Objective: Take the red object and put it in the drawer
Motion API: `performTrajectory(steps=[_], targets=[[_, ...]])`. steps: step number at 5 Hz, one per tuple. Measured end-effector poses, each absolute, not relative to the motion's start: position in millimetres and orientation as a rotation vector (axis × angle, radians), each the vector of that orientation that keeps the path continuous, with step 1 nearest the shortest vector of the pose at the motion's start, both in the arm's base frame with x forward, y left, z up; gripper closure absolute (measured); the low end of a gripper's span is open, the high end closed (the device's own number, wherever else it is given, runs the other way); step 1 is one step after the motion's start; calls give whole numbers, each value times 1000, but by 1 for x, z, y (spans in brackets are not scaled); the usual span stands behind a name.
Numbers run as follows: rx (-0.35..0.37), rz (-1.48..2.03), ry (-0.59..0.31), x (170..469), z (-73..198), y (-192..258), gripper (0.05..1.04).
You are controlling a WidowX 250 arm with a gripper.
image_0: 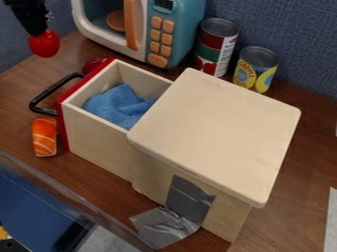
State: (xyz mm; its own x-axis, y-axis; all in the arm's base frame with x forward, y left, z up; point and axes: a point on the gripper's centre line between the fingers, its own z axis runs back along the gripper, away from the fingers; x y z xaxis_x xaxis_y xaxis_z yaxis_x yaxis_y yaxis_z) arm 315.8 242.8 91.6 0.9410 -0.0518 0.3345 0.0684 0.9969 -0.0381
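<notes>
Hanging high at upper left: glossy red ball [44, 43].
Saw fingers of black gripper [37, 32] clamped on its top, apart from open drawer [99, 140]. Judged it light, firm, hard to crush; slick and round, apt to roll or squirt free. Favoured an even pinch across the widest girth, not the crown.

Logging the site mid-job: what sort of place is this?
Probably a toy-kitchen play setup on a tabletop: a teal and white toy microwave with orange buttons, two small printed food cans, one red and green, one yellow, and an orange-and-white toy sushi piece.
</notes>
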Motion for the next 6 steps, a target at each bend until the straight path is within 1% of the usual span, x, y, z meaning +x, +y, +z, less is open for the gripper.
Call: performTrajectory(steps=[1,2,3,4,5,6], targets=[[-60,-80,-369,313,111,234,1035],[-73,-92,-383,307,122,227,1035],[-83,-112,-411,303,139,214,1035],[-94,-161,-419,303,147,190,1035],[-109,-225,-440,302,163,158,1035],[-146,-300,-450,299,175,119,1035]])
